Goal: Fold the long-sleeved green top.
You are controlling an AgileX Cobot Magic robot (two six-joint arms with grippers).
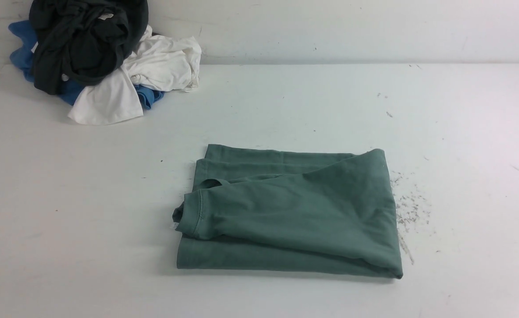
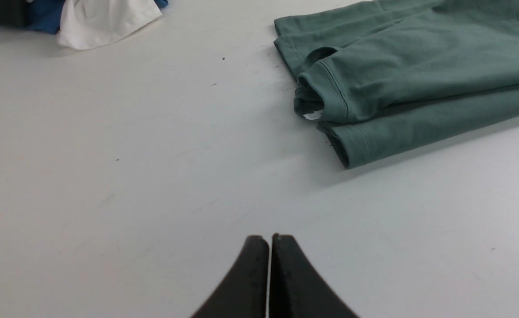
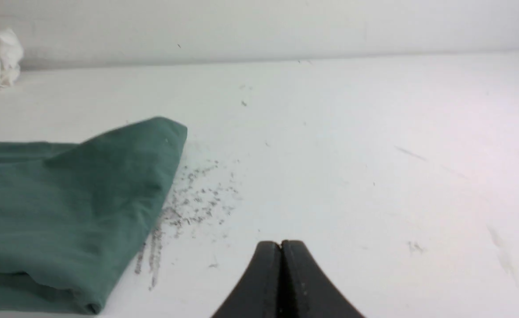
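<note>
on the white tabletop [image 1: 82, 190], the green top [image 1: 295, 212] lies centrally, compactly folded. my left tool [image 2: 270, 240] and right tool [image 3: 281, 246] are closed, empty. folding seems nearly done; next, perhaps straighten the skewed layer.

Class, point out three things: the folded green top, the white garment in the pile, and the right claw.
Green top [image 1: 286, 207]: front view, on its upper folded layer.
White garment [image 1: 164, 62]: front view, on its crumpled upper part.
Right claw [image 3: 280, 247]: right wrist view, between its fingertips.
</note>
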